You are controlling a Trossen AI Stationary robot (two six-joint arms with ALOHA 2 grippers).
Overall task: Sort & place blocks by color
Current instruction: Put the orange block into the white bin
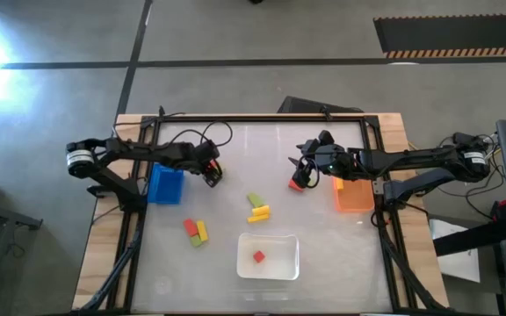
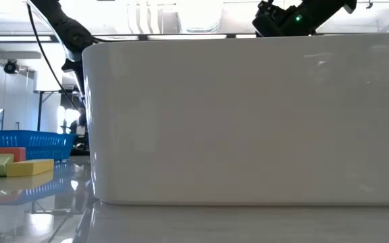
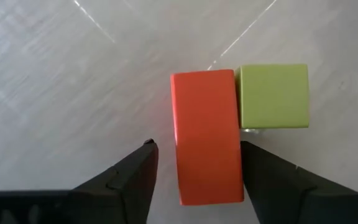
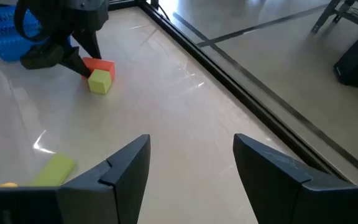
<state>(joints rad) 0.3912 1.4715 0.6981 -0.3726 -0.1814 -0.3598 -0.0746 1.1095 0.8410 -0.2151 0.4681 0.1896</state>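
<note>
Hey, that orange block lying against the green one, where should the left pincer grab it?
Take the orange block across its two long sides, from straight above, at the end clear of the green block, which touches one long side at the other end. The left pincer hangs open astride that free end. The right pincer waits near the orange bin.

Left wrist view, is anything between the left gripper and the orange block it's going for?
Nothing visible. The left gripper is open, with the orange block lying between its fingers. A green block touches the orange one's side, just ahead of one finger, so it might get nudged.
</note>
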